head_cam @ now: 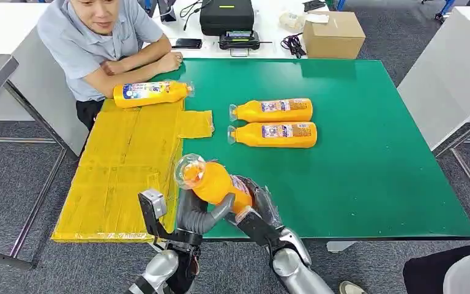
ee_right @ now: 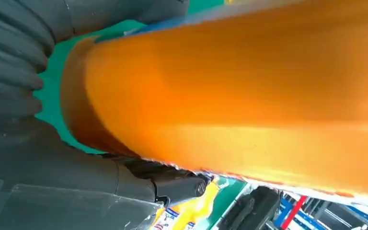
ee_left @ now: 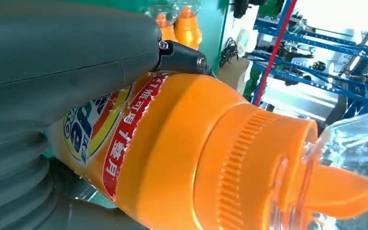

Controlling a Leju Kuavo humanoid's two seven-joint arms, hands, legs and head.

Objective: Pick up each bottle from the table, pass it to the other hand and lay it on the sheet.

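An orange bottle (head_cam: 211,180) with a clear cap is held tilted above the table's near edge, cap pointing up and to the left. My left hand (head_cam: 199,211) grips its body from the left, thumb across it; the left wrist view shows that hand (ee_left: 52,52) over the bottle's label (ee_left: 187,158). My right hand (head_cam: 257,208) wraps the bottle's lower end, and its wrist view shows the hand (ee_right: 38,167) around the orange body (ee_right: 249,96). One bottle (head_cam: 150,94) lies on the yellow sheet (head_cam: 122,165). Two more bottles (head_cam: 272,110) (head_cam: 273,134) lie side by side on the green table (head_cam: 367,153).
A person (head_cam: 98,43) sits at the far left corner, arms resting by the sheet's far end. Behind the table stand a cardboard box (head_cam: 333,33), a black case (head_cam: 226,15) and a phone (head_cam: 186,43). A white table (head_cam: 453,73) stands to the right.
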